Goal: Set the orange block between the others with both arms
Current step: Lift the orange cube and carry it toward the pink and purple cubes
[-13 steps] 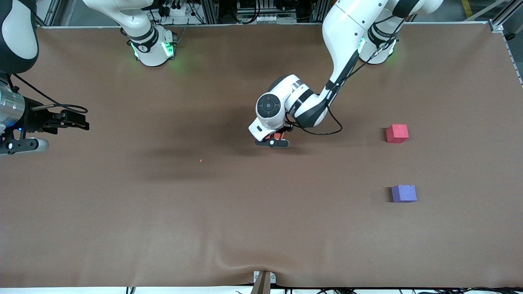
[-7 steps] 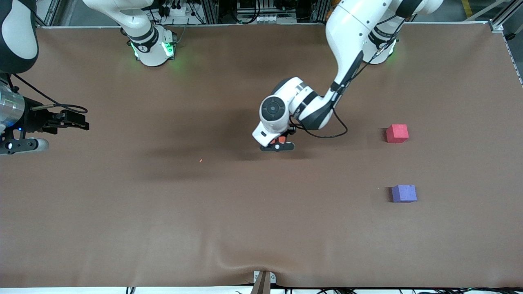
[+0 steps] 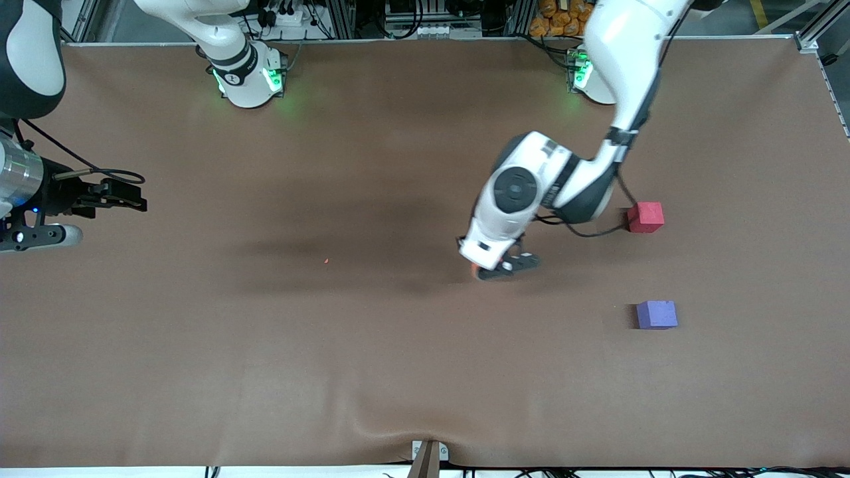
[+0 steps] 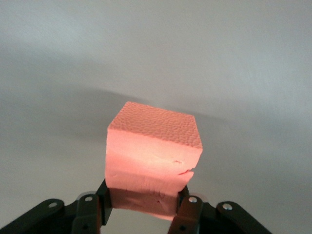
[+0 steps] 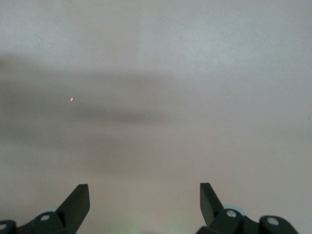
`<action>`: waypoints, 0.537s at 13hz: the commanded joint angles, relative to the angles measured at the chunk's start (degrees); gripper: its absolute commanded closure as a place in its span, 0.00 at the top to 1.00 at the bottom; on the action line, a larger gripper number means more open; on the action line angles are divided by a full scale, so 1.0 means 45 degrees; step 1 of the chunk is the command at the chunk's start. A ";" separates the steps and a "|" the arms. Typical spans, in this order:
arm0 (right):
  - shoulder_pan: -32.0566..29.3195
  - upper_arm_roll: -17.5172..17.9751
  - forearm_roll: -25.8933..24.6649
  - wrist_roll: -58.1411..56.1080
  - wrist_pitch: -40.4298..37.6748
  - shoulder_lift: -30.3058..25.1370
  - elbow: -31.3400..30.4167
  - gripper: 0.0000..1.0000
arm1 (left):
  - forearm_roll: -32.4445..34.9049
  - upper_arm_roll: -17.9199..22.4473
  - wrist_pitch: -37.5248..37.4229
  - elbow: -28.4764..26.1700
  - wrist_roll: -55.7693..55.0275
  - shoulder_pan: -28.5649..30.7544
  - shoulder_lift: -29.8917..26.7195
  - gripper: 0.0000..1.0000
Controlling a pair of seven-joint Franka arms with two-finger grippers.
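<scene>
The orange block (image 4: 153,151) is clamped between the fingers (image 4: 187,207) of my left gripper (image 4: 144,204), which is shut on it. From the front, only a sliver of the orange block (image 3: 474,269) shows under the left gripper (image 3: 499,268), which hangs over the mat's middle. The pinkish-red cube (image 3: 645,217) and the purple-blue cube (image 3: 657,314) rest toward the left arm's end, with a bare gap between them; the purple-blue one lies nearer the front camera. My right gripper (image 3: 136,197) waits open at the right arm's end, and the right gripper (image 5: 144,195) holds nothing.
A brown mat (image 3: 372,372) covers the table. A tiny orange crumb (image 3: 326,261) lies on it mid-table, and the same crumb (image 5: 72,99) shows in the right wrist view. A small bracket (image 3: 428,455) sits at the mat's near edge.
The left arm has swung with the orange block toward the two cubes at the left arm's end. The right arm has stayed still.
</scene>
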 commanded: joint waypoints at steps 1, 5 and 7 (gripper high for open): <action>0.0153 -0.0147 -0.0095 -0.0162 0.0059 -0.0270 -0.0208 1.00 | 0.0253 -0.0154 -0.0403 -0.0233 -0.0143 0.1279 -0.0424 0.00; 0.0114 -0.0167 -0.0095 -0.0162 0.0059 -0.0250 -0.0208 1.00 | 0.0253 -0.0154 -0.1105 -0.0252 0.1220 0.3194 -0.0444 0.00; 0.0094 -0.0167 -0.0095 -0.0162 0.0059 -0.0250 -0.0208 1.00 | 0.0311 -0.0135 -0.1750 -0.0252 0.2312 0.4034 -0.0386 0.00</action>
